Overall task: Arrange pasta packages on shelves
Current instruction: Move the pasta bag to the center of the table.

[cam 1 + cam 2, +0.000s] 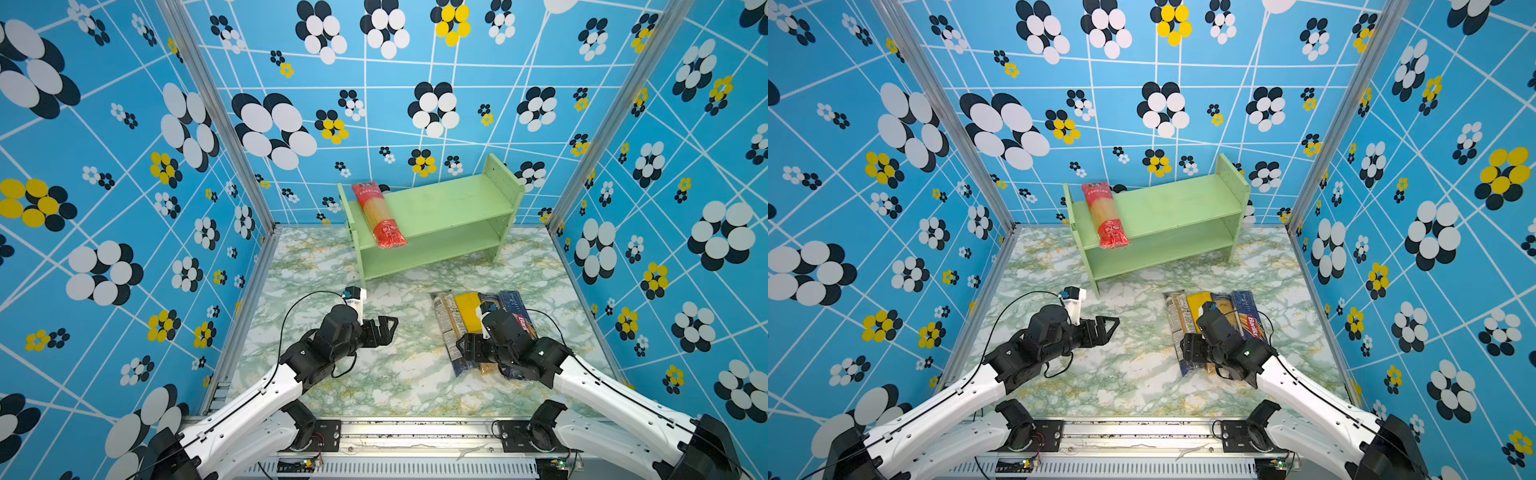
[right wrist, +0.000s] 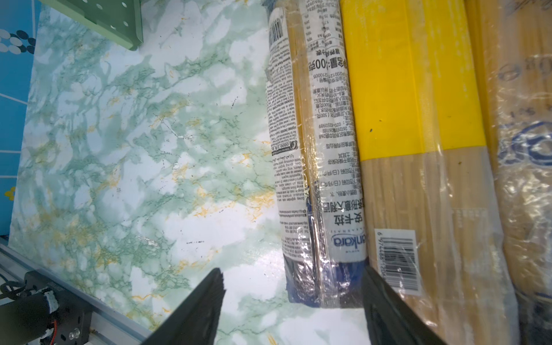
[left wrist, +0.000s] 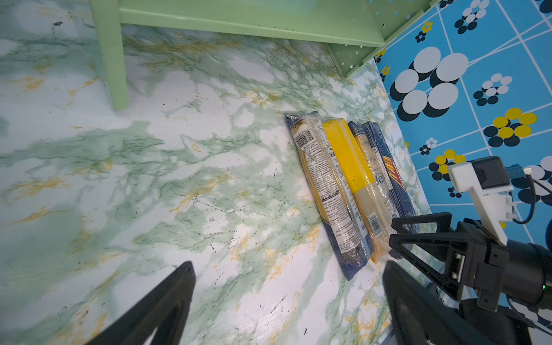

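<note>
Clearly the right gripper is open. Its two black fingers stand well apart, one on either side of the near end of the white-label pack. Neither seems to press the wrapper, so nothing is held. That straddle looks deliberate. This pack is the outermost of four lying side by side, with bare table along one flank. One finger therefore has free room to come down, while the other must wedge into the seam against the yellow pack.

Beyond the yellow one lie the brownish pack and, in a top view, the dark blue pack. The row sits at the lower right of the frame, each pack touching its neighbour. Their long sides point roughly towards the shelf. Taking the edge pack first is probably the easiest way into so tight a row.

The left gripper hangs over bare table left of centre in the lower frame, jaws spread wide and empty. I judge it is parked clear of the work.

Further out, in the middle of both top views, the green shelf stands near the back wall, turned at a slight angle. The red pack lies crosswise on the top tier at its left end in the frame, the front end poking a little past the edge. Laid front to back and close to that side, it leaves the tier's width free for the four packs on the table.
</note>
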